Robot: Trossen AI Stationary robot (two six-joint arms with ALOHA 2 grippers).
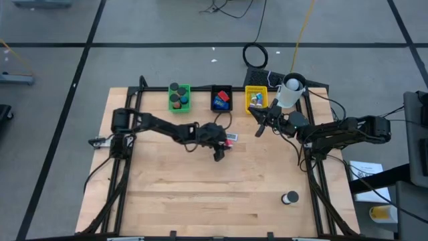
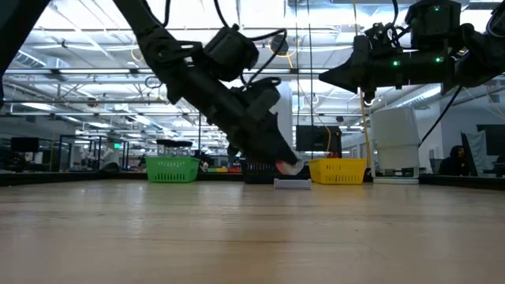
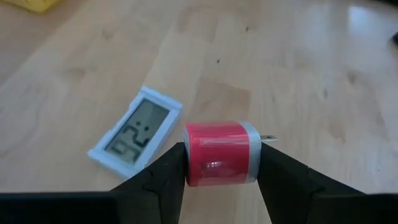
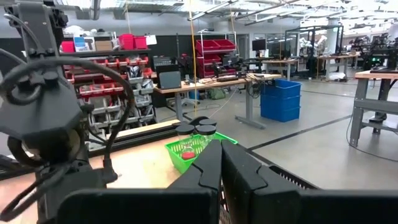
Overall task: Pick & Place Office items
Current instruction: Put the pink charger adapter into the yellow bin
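One red block — inside left gripper

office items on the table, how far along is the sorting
Done: clear jars with dark lids fill the green tray, blocks lie in the black tray. In hand: the left gripper grips a red rectangular plug block. Left: the small white screen gadget and a jar with a dark lid.

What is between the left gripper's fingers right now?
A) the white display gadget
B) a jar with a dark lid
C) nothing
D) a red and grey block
D: the left wrist view shows the red and grey block clamped between the left gripper fingers, while the white display gadget lies loose on the table beside it.
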